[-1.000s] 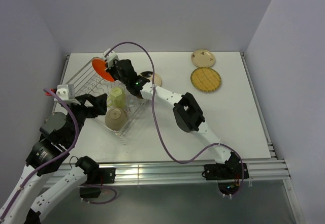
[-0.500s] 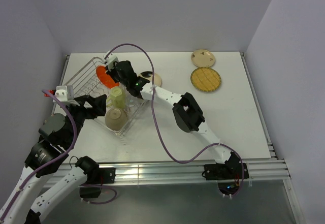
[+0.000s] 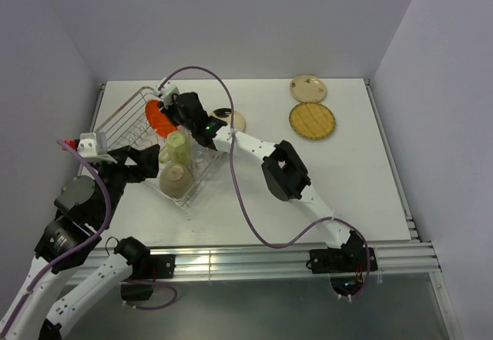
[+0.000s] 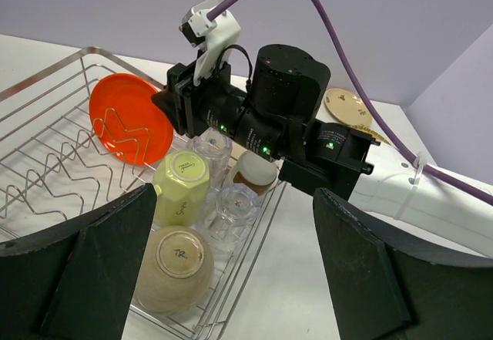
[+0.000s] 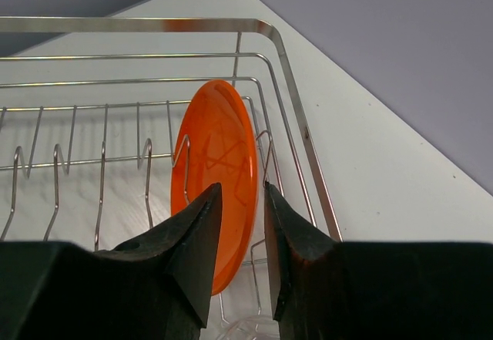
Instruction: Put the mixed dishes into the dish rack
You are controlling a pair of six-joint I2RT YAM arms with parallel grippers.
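The orange plate (image 5: 219, 163) stands on its edge between the prongs at the far end of the rack (image 5: 139, 24). The right tool (image 5: 241, 190) is released: its fingers are a little apart on either side of the plate's rim. The left tool (image 4: 235, 193) is wide apart and empty at the near side of the rack. A mug (image 4: 181, 190) and a bowl (image 4: 176, 267) lie upside down in the rack. A cream plate (image 3: 308, 88) and a woven plate (image 3: 312, 120) lie on the tabletop (image 3: 354, 186).

White table (image 3: 362, 193), pale lilac walls (image 3: 231, 16), aluminium rails (image 3: 254, 259) along its near edge
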